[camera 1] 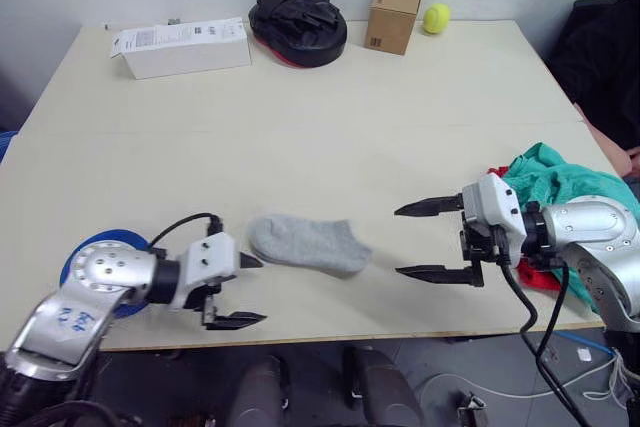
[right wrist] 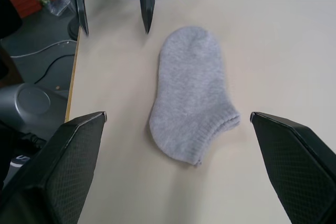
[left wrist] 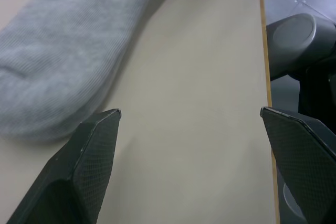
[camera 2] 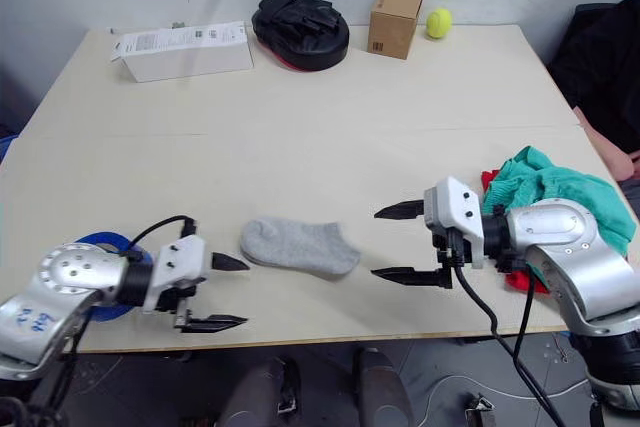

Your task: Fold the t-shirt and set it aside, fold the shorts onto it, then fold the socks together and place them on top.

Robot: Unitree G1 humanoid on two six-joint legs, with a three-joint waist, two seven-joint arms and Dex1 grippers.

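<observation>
The light grey socks point(camera 1: 308, 244) lie flat near the table's front edge and read as one sock shape, with two cuff edges showing in the right wrist view point(right wrist: 191, 98). My left gripper point(camera 1: 262, 290) is open just left of their toe end, not touching point(left wrist: 63, 51). My right gripper point(camera 1: 398, 241) is open a short way right of their cuff end, empty. The teal-green shorts point(camera 1: 555, 177) are bunched at the table's right edge, over the red t-shirt point(camera 1: 540, 277), which shows only as slivers behind my right arm.
Along the far edge stand a white box point(camera 1: 185, 47), a black padded mitt point(camera 1: 298, 25), a cardboard box point(camera 1: 393, 17) and a tennis ball point(camera 1: 436, 18). A blue round object point(camera 1: 90, 252) lies under my left arm. A person in dark clothing point(camera 1: 610, 47) is at the right.
</observation>
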